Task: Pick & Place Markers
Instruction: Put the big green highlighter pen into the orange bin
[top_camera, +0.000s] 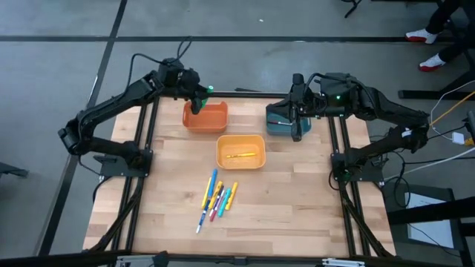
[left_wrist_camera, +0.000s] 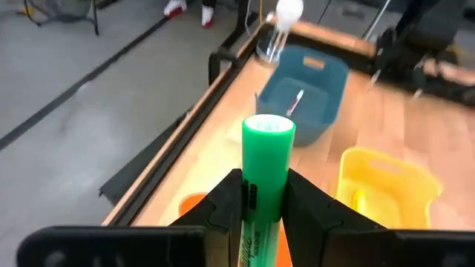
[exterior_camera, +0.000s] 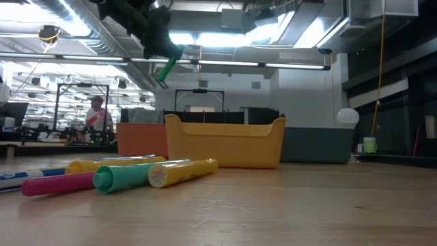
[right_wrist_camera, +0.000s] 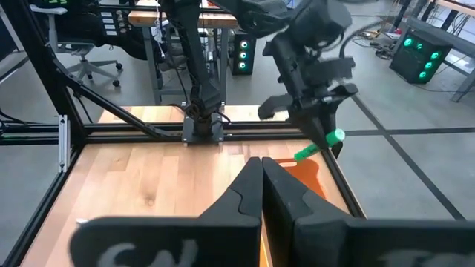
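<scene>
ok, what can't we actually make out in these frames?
- Orange bin contents: high view, left gripper and its green marker hang over it.
- Teal bin contents: high view, right gripper, shut and empty, covers part.
- Marker pile: exact count unclear in high view, overlapping; low view cuts it at the edge.

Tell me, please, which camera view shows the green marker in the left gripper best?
The left wrist view: the green marker stands large at the lower centre, clamped between the left gripper fingers. The high view shows only a green speck above the orange bin; low and right wrist views show it small, from afar.
</scene>
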Action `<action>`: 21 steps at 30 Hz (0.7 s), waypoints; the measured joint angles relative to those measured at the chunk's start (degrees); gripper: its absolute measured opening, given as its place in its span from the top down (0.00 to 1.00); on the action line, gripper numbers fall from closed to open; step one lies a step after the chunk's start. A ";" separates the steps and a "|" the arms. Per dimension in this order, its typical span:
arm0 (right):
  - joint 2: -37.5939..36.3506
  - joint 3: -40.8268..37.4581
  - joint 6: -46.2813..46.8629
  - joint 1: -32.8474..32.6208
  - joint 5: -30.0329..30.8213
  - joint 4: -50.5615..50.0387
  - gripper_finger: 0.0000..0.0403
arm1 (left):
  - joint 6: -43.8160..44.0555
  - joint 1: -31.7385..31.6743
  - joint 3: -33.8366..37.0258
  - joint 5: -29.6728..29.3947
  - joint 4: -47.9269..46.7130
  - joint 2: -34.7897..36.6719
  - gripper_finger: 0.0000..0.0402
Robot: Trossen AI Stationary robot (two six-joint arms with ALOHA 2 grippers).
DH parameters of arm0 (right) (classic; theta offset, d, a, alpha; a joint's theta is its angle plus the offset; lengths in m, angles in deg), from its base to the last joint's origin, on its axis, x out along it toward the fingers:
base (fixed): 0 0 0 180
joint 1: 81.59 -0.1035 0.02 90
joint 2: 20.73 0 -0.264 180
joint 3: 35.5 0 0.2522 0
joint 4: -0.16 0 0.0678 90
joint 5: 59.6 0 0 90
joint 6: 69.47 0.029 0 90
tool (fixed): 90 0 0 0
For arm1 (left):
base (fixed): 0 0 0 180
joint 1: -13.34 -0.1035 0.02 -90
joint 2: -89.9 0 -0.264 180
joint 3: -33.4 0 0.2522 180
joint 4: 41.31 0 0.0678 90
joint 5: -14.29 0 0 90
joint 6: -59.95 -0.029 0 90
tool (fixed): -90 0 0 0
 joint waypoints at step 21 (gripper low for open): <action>0.02 -0.04 0.68 0.00 0.02 -2.21 1.00 | -11.53 0.02 0.00 -5.45 -8.43 -12.83 0.83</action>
